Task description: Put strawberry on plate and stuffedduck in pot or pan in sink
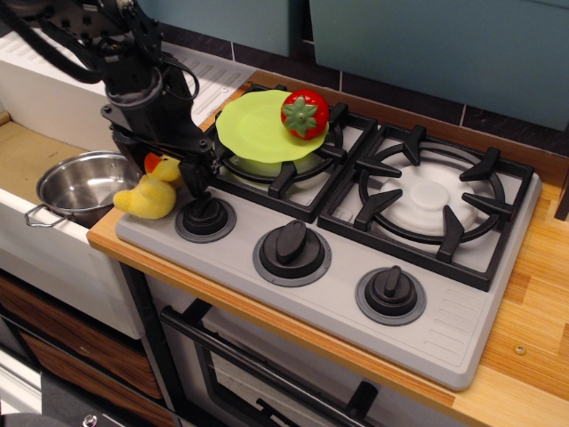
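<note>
The glossy red toy strawberry (305, 113) sits on the lime-green round plate (253, 124). The black claw (182, 173) hovers beside the yellow plush duck (148, 196); I cannot tell its spread. Next: grasp duck, carry into the steel pot (80, 184).

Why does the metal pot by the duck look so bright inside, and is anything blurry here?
In the observation.image view, the shiny pot mirrors room light, and the strawberry shows small glare spots; the picture is mostly sharp, though the dark gripper hides detail, so its jaws are unclear.
</note>
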Controlling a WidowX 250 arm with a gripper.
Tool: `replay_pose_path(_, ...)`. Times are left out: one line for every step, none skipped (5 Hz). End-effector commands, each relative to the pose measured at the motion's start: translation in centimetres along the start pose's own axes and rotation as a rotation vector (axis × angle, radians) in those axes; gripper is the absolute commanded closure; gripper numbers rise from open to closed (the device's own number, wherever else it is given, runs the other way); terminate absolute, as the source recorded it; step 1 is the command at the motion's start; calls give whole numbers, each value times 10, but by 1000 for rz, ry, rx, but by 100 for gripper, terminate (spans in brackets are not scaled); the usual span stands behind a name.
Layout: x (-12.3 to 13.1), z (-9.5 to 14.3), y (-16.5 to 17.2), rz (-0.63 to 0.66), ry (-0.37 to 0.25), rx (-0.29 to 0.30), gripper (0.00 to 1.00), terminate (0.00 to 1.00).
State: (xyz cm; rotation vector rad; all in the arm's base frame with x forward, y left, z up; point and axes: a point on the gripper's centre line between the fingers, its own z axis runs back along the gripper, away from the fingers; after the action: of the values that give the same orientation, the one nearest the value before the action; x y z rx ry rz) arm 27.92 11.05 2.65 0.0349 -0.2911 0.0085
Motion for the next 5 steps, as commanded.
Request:
replay_pose_path(12, -4, -4, 13, -14, -23, 0, 0)
replay_pose_path(12, 1, -8, 35, 1, -11, 100, 0)
replay_pose_path(9, 18, -9, 41, 25, 4, 100, 0)
replay_pose_path(7, 34, -10, 40, 42, 12, 100, 0)
replay_pose_path(7, 61, -6, 14, 63, 17, 100, 0)
